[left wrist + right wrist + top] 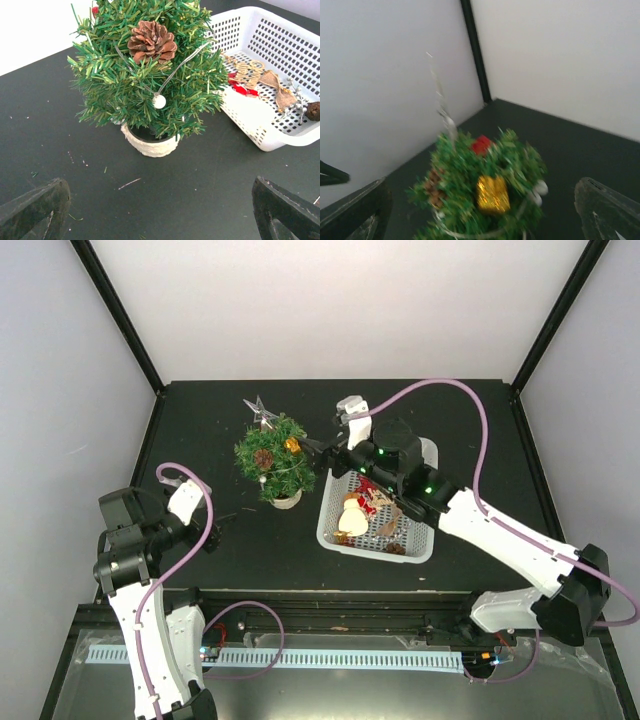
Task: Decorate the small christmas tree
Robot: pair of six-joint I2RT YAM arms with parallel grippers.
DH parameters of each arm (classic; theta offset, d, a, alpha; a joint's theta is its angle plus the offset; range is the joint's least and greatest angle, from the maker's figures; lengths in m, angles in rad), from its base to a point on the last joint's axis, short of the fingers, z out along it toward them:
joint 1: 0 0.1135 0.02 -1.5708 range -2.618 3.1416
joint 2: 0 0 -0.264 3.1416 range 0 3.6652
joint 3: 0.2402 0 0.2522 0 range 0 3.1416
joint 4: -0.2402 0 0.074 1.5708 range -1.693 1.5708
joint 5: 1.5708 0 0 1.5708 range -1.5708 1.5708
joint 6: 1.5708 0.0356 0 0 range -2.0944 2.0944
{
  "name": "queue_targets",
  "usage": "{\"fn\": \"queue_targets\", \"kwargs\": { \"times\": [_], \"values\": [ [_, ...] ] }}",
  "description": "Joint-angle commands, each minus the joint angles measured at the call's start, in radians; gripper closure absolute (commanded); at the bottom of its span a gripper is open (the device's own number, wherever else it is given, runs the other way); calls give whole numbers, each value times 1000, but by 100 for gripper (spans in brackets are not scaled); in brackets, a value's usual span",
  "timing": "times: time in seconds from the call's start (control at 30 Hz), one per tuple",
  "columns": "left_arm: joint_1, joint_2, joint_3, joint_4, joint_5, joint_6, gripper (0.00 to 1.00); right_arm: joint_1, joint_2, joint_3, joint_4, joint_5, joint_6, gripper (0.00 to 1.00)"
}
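The small christmas tree (pixel 272 458) stands in a white pot (pixel 286 500) left of the white basket (pixel 428 455). It carries a silver star (pixel 262 411), a pine cone (pixel 263 457) and a gold box (pixel 291 445). In the left wrist view the tree (pixel 145 75) shows the pine cone (pixel 152 41) and a white bead string (pixel 159 101). In the blurred right wrist view the tree (pixel 480 200) shows the gold box (pixel 492 194) and a red piece (pixel 481 145). My right gripper (pixel 322 452) is open and empty beside the tree's right side. My left gripper (pixel 222 524) is open and empty, left of the pot.
The basket holds several ornaments: a wooden figure (pixel 352 516), red pieces (pixel 378 502) and a pine cone (pixel 396 548). In the left wrist view the basket (pixel 270 135) holds a burlap bow (pixel 277 90) and a silver berry sprig. White walls enclose the black table (pixel 200 410).
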Motion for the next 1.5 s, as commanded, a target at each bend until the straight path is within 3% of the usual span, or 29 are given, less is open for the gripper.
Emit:
{"fn": "queue_targets", "kwargs": {
  "times": [0.0,0.17,0.4,0.63,0.9,1.07,1.27,1.47],
  "values": [
    [8,-3,-10,38,-4,-26,1,-1,26,-35,-271,171,145,0],
    [8,-12,-16,48,-11,-35,1,-41,122,-88,-424,248,336,0],
    [9,-24,-17,52,-16,-40,1,-256,275,-78,-651,256,587,0],
    [10,-24,-19,56,-18,-44,1,-432,420,30,-875,384,713,0],
    [10,29,90,34,-72,-73,1,-496,443,141,-961,545,790,0],
    [10,103,290,-97,-156,-33,1,-453,313,168,-882,520,634,0],
    [10,230,594,-428,-164,39,1,-212,45,119,-710,452,279,0],
    [10,179,651,-518,-100,36,1,-117,-255,7,-597,88,172,0]
  ]
}}
